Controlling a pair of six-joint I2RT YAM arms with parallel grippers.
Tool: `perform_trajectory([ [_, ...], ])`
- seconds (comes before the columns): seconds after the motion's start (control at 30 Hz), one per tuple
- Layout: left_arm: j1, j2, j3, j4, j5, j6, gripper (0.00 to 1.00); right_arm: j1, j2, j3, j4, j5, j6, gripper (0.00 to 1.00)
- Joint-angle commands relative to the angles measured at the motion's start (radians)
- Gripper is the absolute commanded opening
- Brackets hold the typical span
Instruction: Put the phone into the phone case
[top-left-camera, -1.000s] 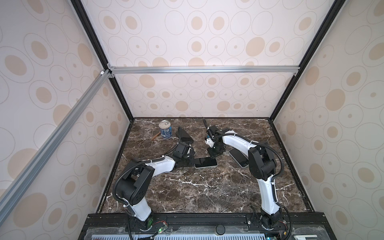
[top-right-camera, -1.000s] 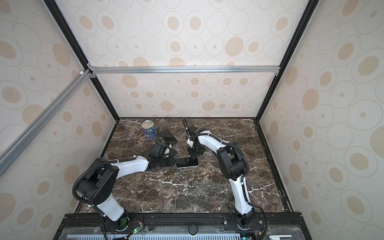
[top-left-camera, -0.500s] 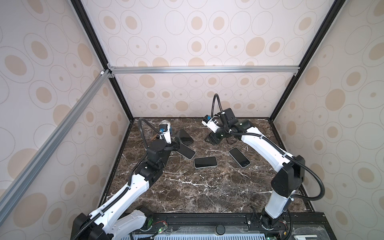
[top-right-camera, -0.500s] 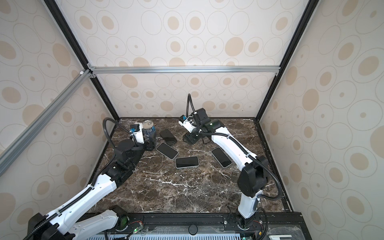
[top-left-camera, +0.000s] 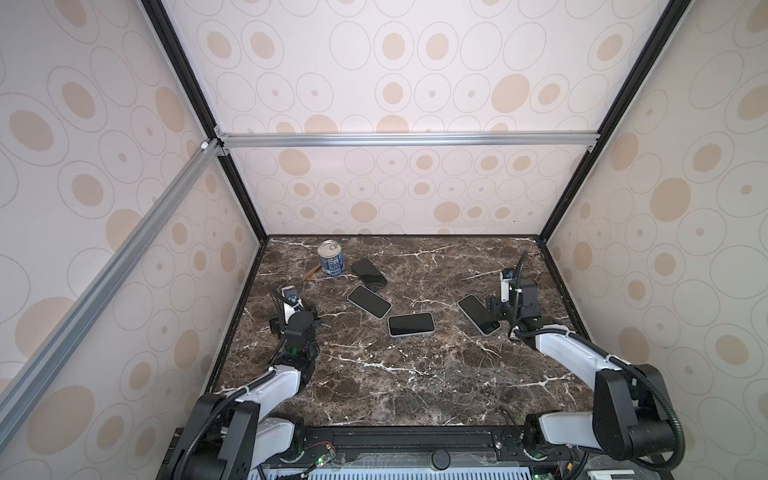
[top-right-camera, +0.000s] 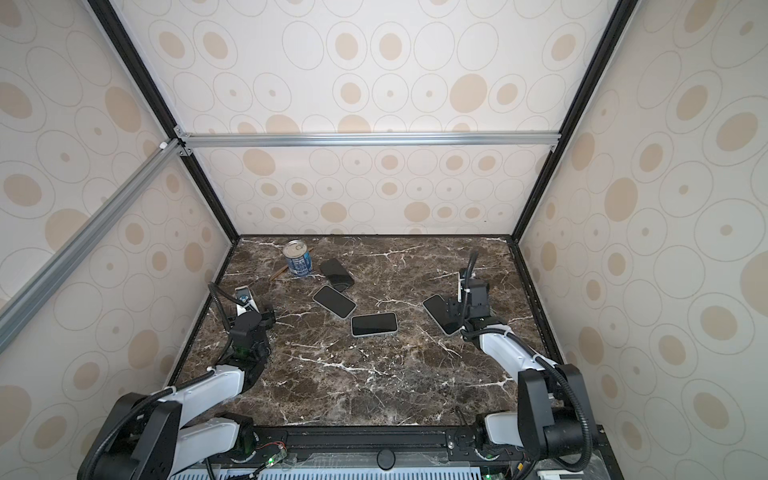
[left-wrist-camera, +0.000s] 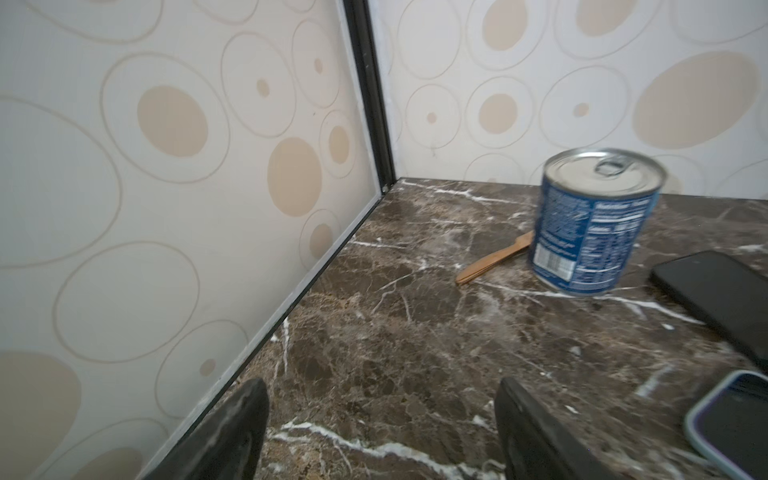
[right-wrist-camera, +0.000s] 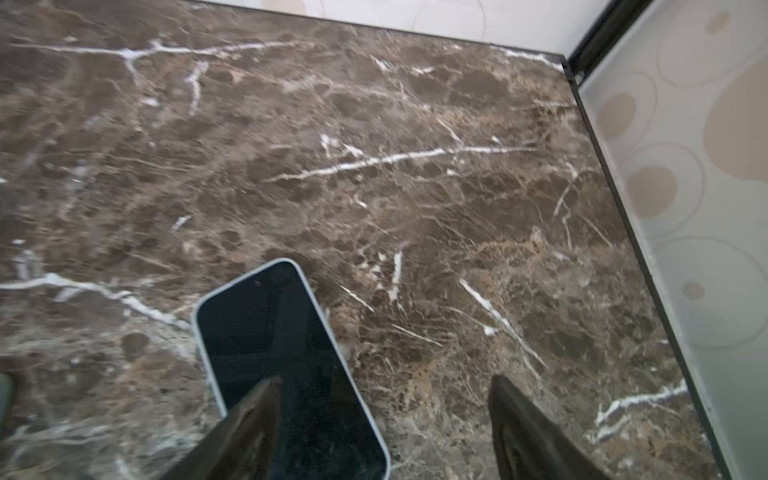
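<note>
Three dark-screened phones with pale rims lie flat in both top views: one left of centre (top-left-camera: 369, 301), one in the middle (top-left-camera: 411, 324), one on the right (top-left-camera: 478, 314). A black slab (top-left-camera: 369, 273), apparently the phone case, lies beside the can. My left gripper (top-left-camera: 293, 312) (left-wrist-camera: 380, 386) is open over bare marble near the left wall, apart from every phone. My right gripper (top-left-camera: 511, 311) (right-wrist-camera: 384, 382) is open too. One of its fingers (right-wrist-camera: 249, 419) hangs over the near end of the right phone (right-wrist-camera: 286, 357), holding nothing.
A blue-labelled can (top-left-camera: 330, 258) (left-wrist-camera: 594, 224) stands at the back left with a wooden stick (left-wrist-camera: 494, 259) behind it. Patterned walls close the marble table (top-left-camera: 395, 374) on three sides. The left gripper is close to the left wall (left-wrist-camera: 166, 249), the right near the right wall (right-wrist-camera: 698, 249).
Both arms have drawn back from the table's middle to their own sides and toward the front. Both grippers have opened. The phones lie where they were.
</note>
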Motion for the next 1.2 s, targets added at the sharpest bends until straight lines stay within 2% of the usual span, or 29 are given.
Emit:
perform_trajectory([
  [0.0,0.058,0.111,-0.045,0.279,0.047,-0.017,0.86,-0.031,0.064,-0.089,0.331,-0.066,-0.039,0.80],
  [0.03,0.065,0.122,-0.014,0.208,0.068,-0.039,0.87,-0.033,0.102,-0.096,0.378,-0.134,-0.070,0.80],
  [0.07,0.088,0.139,-0.002,0.237,0.135,-0.021,0.87,-0.036,0.125,-0.076,0.379,-0.181,-0.083,0.80],
  [0.1,0.103,0.165,-0.015,0.300,0.193,-0.010,0.88,-0.040,0.124,-0.036,0.284,-0.238,-0.093,0.79],
  [0.13,0.124,0.190,-0.025,0.375,0.268,-0.002,0.89,-0.054,0.137,-0.047,0.315,-0.326,-0.096,0.78],
  [0.17,0.159,0.225,-0.033,0.440,0.394,-0.010,0.91,-0.070,0.154,-0.089,0.414,-0.393,-0.102,0.78],
  [0.2,0.185,0.257,-0.023,0.442,0.474,-0.015,0.91,-0.088,0.156,-0.120,0.482,-0.400,-0.080,0.77],
  [0.27,0.191,0.264,-0.008,0.421,0.556,0.011,0.91,-0.118,0.167,-0.215,0.649,-0.392,-0.046,0.78],
  [0.33,0.189,0.308,-0.023,0.488,0.571,0.021,0.92,-0.117,0.221,-0.279,0.865,-0.371,-0.029,0.79],
  [0.4,0.177,0.354,-0.046,0.588,0.578,0.042,0.97,-0.117,0.178,-0.202,0.637,-0.204,0.035,0.83],
  [0.43,0.175,0.339,-0.035,0.533,0.549,0.038,0.99,-0.100,0.186,-0.194,0.628,-0.156,0.027,0.94],
  [0.47,0.166,0.352,-0.040,0.568,0.531,0.043,1.00,-0.086,0.211,-0.206,0.701,-0.129,0.017,1.00],
  [0.5,0.161,0.351,-0.041,0.576,0.521,0.045,1.00,-0.085,0.214,-0.207,0.715,-0.127,0.016,1.00],
  [0.57,0.152,0.351,-0.044,0.576,0.494,0.050,0.99,-0.085,0.182,-0.185,0.607,-0.128,0.020,1.00],
  [0.67,0.151,0.352,-0.044,0.578,0.507,0.055,0.99,-0.085,0.199,-0.205,0.683,-0.131,0.014,1.00],
  [0.77,0.149,0.351,-0.037,0.566,0.520,0.063,0.99,-0.084,0.183,-0.189,0.620,-0.136,0.015,1.00],
  [1.17,0.152,0.350,-0.030,0.546,0.539,0.062,0.99,-0.084,0.188,-0.188,0.629,-0.135,0.012,1.00],
])
